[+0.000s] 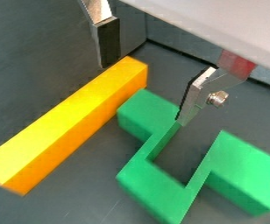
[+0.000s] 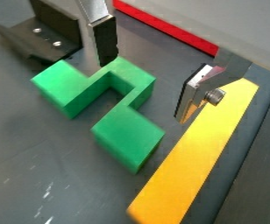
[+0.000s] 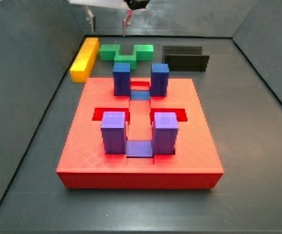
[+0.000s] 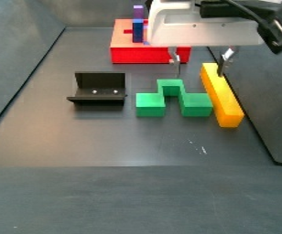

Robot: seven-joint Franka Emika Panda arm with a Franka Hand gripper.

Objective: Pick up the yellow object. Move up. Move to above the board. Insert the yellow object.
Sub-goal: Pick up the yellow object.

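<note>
End effector (image 4: 201, 58) hangs spread and empty above the green block beside the yellow object (image 4: 222, 91), its upper body cropped.

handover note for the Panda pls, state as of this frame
Gripper: open, holding nothing, hanging low over the floor; in both wrist views the jaws straddle the near end of the green notched block, not the bar.
Yellow object: lying flat on the floor beside the green block, untouched.
Board: red slab with purple and blue posts upright, off beyond the pieces in a side view.
Fixture: on the floor, on the green block's other side.
Done: nothing yet.
Left: shift over the yellow object, grasp, lift, move above the board, insert.
</note>
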